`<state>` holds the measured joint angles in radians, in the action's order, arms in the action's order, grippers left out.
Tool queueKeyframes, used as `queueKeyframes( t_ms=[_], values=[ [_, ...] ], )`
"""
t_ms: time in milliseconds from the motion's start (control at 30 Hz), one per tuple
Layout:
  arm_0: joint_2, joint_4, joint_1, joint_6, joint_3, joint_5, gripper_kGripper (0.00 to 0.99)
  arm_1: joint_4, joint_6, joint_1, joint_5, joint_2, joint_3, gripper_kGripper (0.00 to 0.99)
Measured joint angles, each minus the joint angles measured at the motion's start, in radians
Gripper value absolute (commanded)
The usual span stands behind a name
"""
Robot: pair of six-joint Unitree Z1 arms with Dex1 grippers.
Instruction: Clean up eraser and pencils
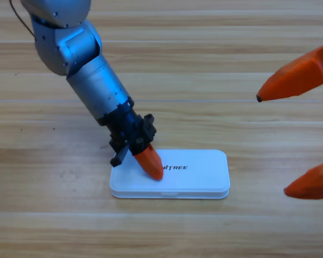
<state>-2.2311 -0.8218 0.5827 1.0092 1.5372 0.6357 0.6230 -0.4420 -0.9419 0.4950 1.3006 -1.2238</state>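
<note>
the white case (194, 174) lies flat on the wooden table (54, 226), a little near of the middle of the scene, its long side running left to right. its lid is down, so the top shows as one smooth white face with rounded corners, with dark printed lettering just left of its middle. a thin seam runs along the near edge where the lid meets the base.

the left arm (91, 75) comes in from the far left corner and slants down toward the case. the left gripper (151, 164) points down onto the left part of the lid, its orange tip touching or just above the white surface beside the lettering. only one orange mass shows there, with no gap to be seen, so i cannot tell how the tool is set.

the right gripper (299, 134) waits at the right edge, large and partly cut off. its two orange jaws stand well apart, one far and one near, with bare table between them, and they hold nothing.

no eraser or pencils lie anywhere on the table; with the lid down, the inside of the case is hidden.
</note>
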Motion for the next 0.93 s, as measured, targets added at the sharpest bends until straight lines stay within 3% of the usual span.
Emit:
queueKeyframes(
  t_ms=[67, 133, 167, 200, 333, 533, 733, 933],
  values=[
    [0.005, 0.001, 0.002, -0.010, 0.000, -0.003, 0.000, -0.001, 0.000, 0.000, 0.001, 0.000, 0.000, 0.973],
    [0.018, -0.001, 0.006, -0.024, 0.000, -0.023, 0.658, -0.001, 0.000, 0.000, 0.004, 0.000, 0.000, 0.973],
    [0.027, -0.013, 0.006, -0.032, 0.005, -0.046, 0.917, -0.001, 0.000, 0.000, 0.005, 0.000, 0.000, 0.973],
    [0.041, -0.038, 0.006, -0.041, 0.014, -0.065, 0.985, -0.001, 0.000, 0.000, 0.006, 0.000, 0.000, 0.973],
    [0.153, -0.161, 0.007, -0.104, 0.094, -0.100, 0.990, -0.001, 0.001, 0.000, 0.008, 0.000, 0.000, 0.973],
    [0.452, -0.235, 0.036, -0.240, 0.110, -0.124, 0.990, -0.002, 0.001, 0.000, 0.009, 0.000, 0.000, 0.973],
    [0.701, -0.252, 0.111, -0.260, 0.039, -0.079, 0.990, -0.005, 0.003, 0.000, 0.010, 0.000, 0.001, 0.973],
    [0.761, -0.252, 0.128, -0.267, -0.005, -0.044, 0.990, -0.008, 0.003, 0.000, 0.010, 0.000, 0.003, 0.973]
  ],
)
